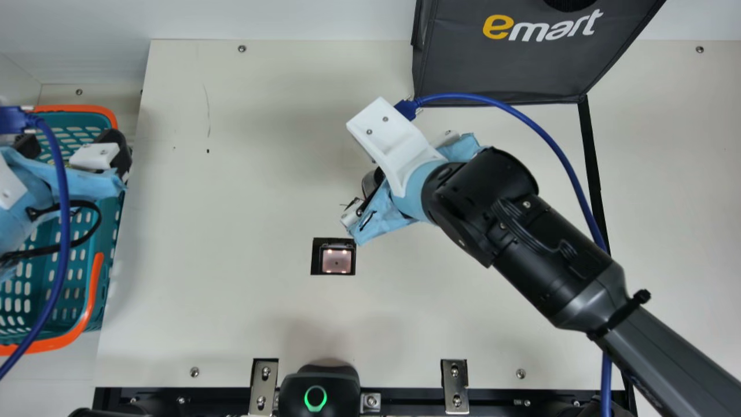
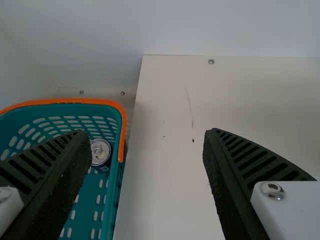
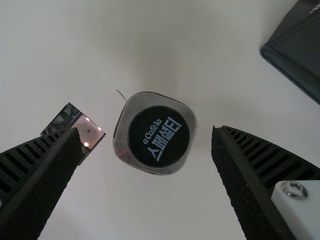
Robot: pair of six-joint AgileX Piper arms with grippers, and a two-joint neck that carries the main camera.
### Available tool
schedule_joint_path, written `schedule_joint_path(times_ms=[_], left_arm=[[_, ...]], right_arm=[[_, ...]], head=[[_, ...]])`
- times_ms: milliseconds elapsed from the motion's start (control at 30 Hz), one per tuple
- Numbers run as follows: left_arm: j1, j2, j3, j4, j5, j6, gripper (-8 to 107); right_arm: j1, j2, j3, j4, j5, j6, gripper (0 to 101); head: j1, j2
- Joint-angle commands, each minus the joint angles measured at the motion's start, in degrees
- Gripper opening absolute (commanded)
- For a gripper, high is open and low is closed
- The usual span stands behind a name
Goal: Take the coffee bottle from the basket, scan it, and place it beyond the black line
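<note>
Right, working across the main view: the basket (image 1: 75,108) sits at nine o'clock, with a drink can (image 2: 101,152) inside it in the left wrist view. Left gripper (image 2: 147,135) is over the basket's right-hand side, fingers spread, nothing between them.

Next, toward seven o'clock of centre, the lit scanner window (image 1: 337,259) in the table. Coffee bottle (image 3: 159,135) is just off it at about one o'clock, cap up, apparently standing on the table. Right gripper (image 3: 146,132) is poised above with fingers wide, one either side of the cap — gaps both sides, no pinch.

Black bag (image 1: 503,58) at one o'clock; the black line (image 1: 590,168) runs down from its corner, well apart from the bottle at three o'clock.

Progress: bottle is out of the basket, so first part done. Scan — cannot tell. Remaining, I judge: grip, scan if needed, carry past the line, release.
</note>
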Motion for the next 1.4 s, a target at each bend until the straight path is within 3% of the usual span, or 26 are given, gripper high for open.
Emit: schedule_joint_path(times_ms=[0, 600, 1067, 1367], left_arm=[[0.0, 0.0, 0.0, 0.0, 0.0, 0.0, 90], [0.0, 0.0, 0.0, 0.0, 0.0, 0.0, 90], [0.0, 0.0, 0.0, 0.0, 0.0, 0.0, 90], [0.0, 0.0, 0.0, 0.0, 0.0, 0.0, 90]], right_arm=[[0.1, 0.4, -0.1, 0.0, 0.0, -0.1, 91], [0.3, 3.1, -0.4, -0.1, -0.6, -0.4, 91], [-0.2, 3.3, 0.0, -0.9, -0.7, -0.3, 0], [-0.3, 3.3, -0.1, -0.8, -0.7, -0.6, 0]], head=[[-1.5, 0.1], [-1.5, 0.1], [-1.5, 0.1], [-1.5, -3.9]])
